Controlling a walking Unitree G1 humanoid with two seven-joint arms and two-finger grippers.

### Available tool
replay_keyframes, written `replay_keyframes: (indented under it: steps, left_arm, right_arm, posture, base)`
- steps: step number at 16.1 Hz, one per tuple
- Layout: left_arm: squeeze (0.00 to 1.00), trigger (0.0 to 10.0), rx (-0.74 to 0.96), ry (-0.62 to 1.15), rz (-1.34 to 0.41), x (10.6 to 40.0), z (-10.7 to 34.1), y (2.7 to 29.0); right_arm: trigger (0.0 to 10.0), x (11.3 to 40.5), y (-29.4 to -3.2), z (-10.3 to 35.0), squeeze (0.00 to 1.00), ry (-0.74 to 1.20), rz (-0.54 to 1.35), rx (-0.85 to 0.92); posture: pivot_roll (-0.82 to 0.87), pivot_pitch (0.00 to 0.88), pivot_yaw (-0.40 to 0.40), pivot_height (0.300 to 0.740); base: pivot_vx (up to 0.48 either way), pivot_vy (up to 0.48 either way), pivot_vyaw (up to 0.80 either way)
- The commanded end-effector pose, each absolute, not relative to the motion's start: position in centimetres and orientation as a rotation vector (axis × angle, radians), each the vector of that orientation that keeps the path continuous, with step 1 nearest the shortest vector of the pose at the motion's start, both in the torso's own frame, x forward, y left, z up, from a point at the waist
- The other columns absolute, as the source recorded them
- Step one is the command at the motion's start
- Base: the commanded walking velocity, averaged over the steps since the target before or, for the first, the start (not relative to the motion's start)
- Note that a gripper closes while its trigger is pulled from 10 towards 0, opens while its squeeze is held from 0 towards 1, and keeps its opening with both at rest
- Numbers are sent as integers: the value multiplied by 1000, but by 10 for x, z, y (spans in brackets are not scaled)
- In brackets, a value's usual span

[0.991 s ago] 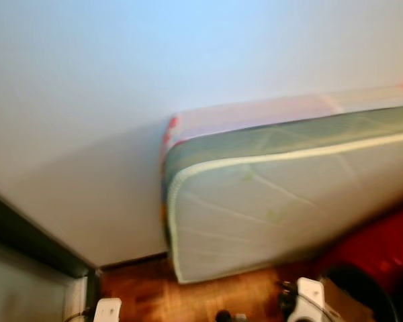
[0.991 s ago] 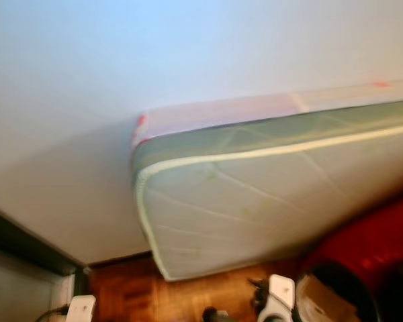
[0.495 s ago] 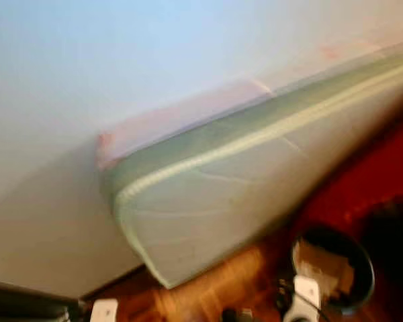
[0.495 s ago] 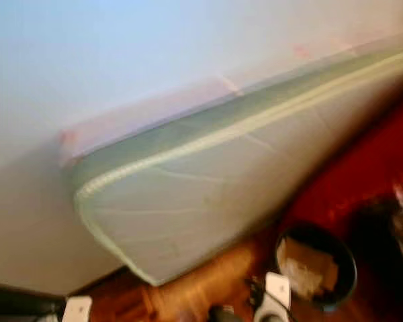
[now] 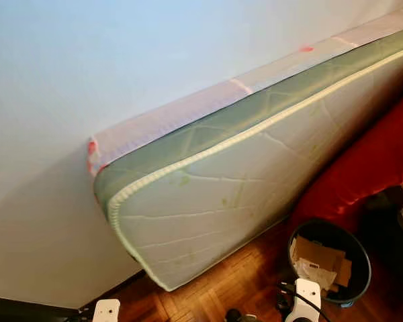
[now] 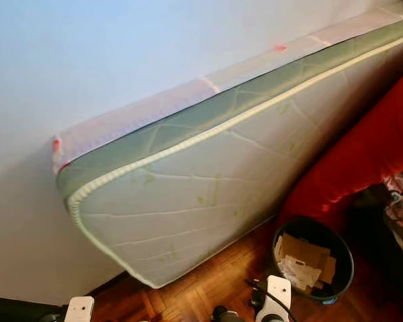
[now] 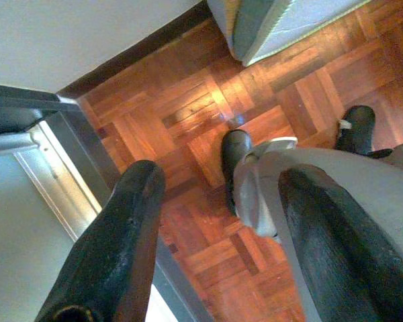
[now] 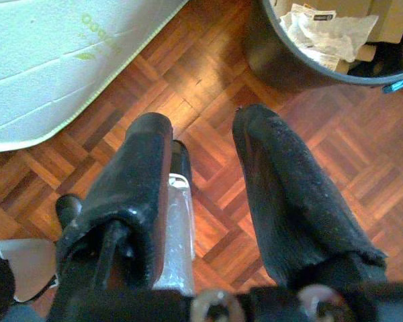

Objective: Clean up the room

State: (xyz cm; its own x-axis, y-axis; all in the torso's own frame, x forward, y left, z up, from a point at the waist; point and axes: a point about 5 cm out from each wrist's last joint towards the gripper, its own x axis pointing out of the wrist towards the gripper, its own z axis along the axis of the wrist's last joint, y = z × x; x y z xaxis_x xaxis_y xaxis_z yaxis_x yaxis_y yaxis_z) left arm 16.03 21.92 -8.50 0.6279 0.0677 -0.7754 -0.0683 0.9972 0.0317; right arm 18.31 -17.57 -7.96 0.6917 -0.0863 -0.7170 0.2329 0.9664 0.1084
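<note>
A dark round trash bin (image 5: 365, 275) stands on the wood floor at the lower right, holding cardboard pieces (image 5: 317, 255) and crumpled paper (image 8: 322, 30). My right gripper (image 8: 201, 127) hangs open above the parquet, a short way from the bin's wall (image 8: 282, 64), with nothing between its fingers. The left gripper (image 7: 225, 181) is also open and empty, hanging low over the floor beside my own leg and black foot (image 7: 234, 153).
A big pale green mattress (image 5: 235, 181) leans on edge against the white wall. A red sofa (image 5: 369, 161) sits at the right, with clothes (image 6: 401, 201) on it. A door frame (image 7: 60, 134) runs at my left. Bare parquet (image 5: 228, 285) lies between mattress and bin.
The camera has swung to the right and the picture has sharpened; the mattress has slid left in view and the bin now shows whole. The things themselves have not moved.
</note>
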Motion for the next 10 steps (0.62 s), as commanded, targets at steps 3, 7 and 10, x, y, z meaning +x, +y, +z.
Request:
replay_keyframes:
  steps: [3,7,10]
  left_arm:
    - [0,10000,119,857,15,229,-55,209]
    - [0,10000,120,862,17,228,-56,209]
    - [0,10000,124,868,17,226,-57,209]
  right_arm:
    - [10000,225,-189,-61,0,808,-132,203]
    - [10000,224,-190,-61,0,816,-123,186]
    - [10000,224,-190,-61,0,808,-126,186]
  posture:
    - [71,0,-3,740]
    - [70,0,-5,740]
    - [67,0,-2,740]
  base:
    - [0,-407,0]
    - [0,-411,-659]
    - [0,-406,-213]
